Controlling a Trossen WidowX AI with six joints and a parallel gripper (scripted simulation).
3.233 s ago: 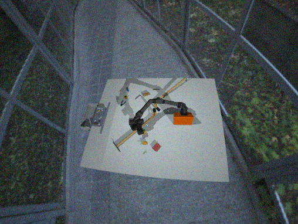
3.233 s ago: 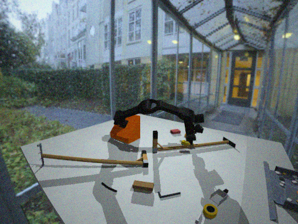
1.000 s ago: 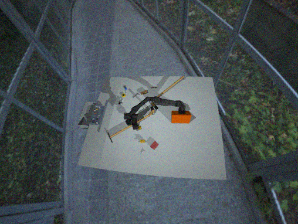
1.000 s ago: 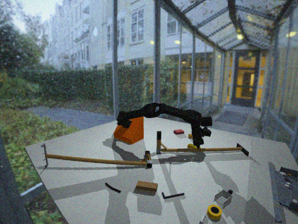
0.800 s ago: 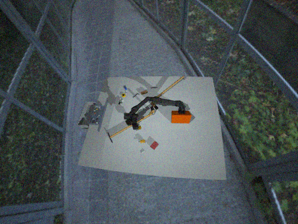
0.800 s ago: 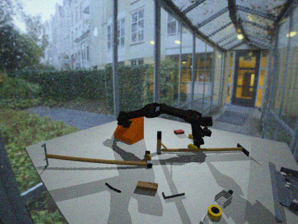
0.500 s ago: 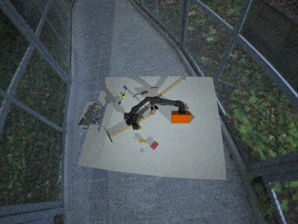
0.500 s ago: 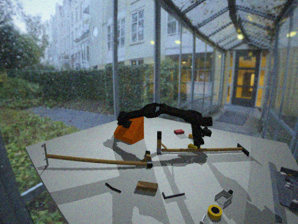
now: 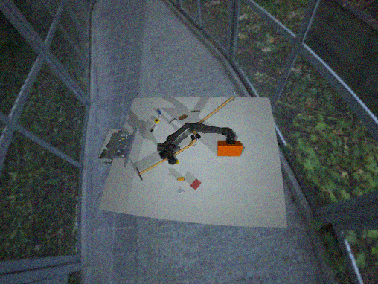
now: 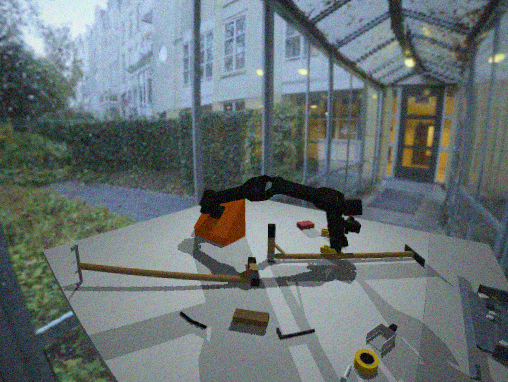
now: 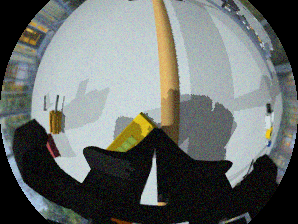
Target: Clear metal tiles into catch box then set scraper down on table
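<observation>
My gripper [image 9: 172, 161] [image 10: 338, 249] [image 11: 157, 131] is shut with nothing between its fingertips. It is low over the wooden handle of a long T-headed tool [image 9: 152, 166] [image 10: 380, 255] [image 11: 167, 60], which lies on the table with its dark head toward the steel plate. A second long tool [image 9: 219, 108] [image 10: 150, 272] lies on the other side; I cannot tell for certain which is the long scraper. The steel bench plate [image 9: 131, 149] stands at the left in the top view, with several small tiles [image 9: 120, 143] [image 10: 490, 315] on it. The catch box is hard to make out.
A yellow block [image 10: 327, 250] [image 11: 131, 137] lies right beside the fingers. A red block [image 9: 196, 184] [image 10: 305, 225] [image 11: 52, 146] and an orange piece [image 9: 181, 179] [image 11: 56, 121] lie nearby. An orange box [image 9: 230, 149] [image 10: 225, 220] stands by the arm's base. A brown block [image 9: 183, 117] [image 10: 250, 318] and yellow roll [image 9: 156, 121] [image 10: 366, 362] lie opposite.
</observation>
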